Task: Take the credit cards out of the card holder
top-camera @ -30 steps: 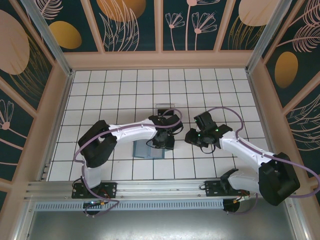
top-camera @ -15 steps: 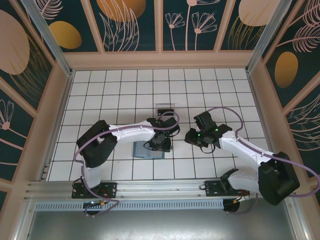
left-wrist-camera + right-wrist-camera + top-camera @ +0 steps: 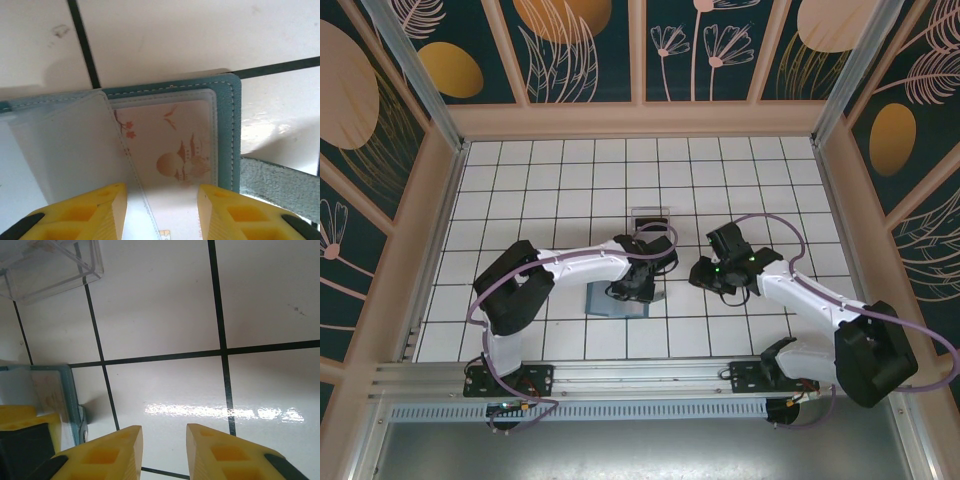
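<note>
top external: left gripper point(image 3: 639, 289) hangs over the open card holder point(image 3: 605, 302) on the tiled worktop point(image 3: 520, 180), with the right gripper point(image 3: 700, 277) near it. left wrist: fingers parted, grasping nothing, above a printed credit card point(image 3: 175, 150) in the holder's clear sleeve. right wrist: fingers parted, empty, above bare tile, with a clear tray point(image 3: 50, 265) beyond.

Open teal card holder point(image 3: 235, 135), pale printed card point(image 3: 172, 150) inside
</note>
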